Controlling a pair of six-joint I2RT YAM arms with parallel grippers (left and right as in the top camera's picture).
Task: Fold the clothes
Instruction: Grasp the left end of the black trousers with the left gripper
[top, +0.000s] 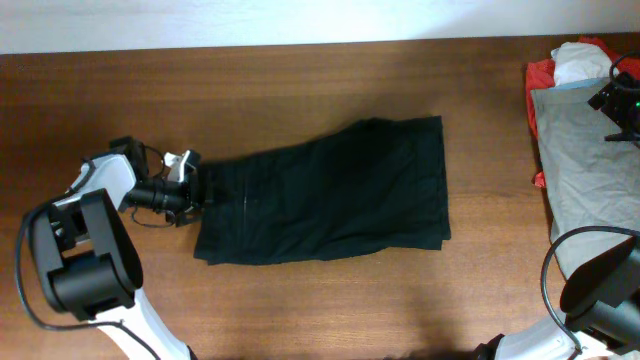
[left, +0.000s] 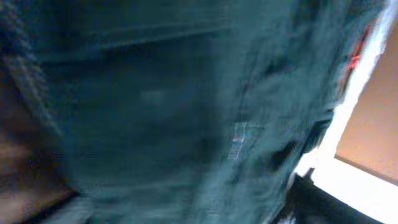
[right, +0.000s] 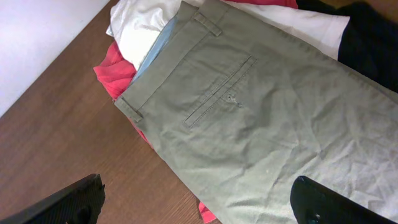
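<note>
The plain black garment lies spread across the middle of the table, roughly flat, with its left end bunched. My left gripper is at that left end and appears open at the fabric. The blurred left wrist view is filled with the dark cloth, with the jaws showing at the bottom corners. My right gripper is open and empty. It hovers over grey trousers in the pile at the far right, with its fingers spread wide.
The pile at the right edge holds the grey trousers on top, a red garment and a white one beneath. The wooden table ends at a white wall along the back.
</note>
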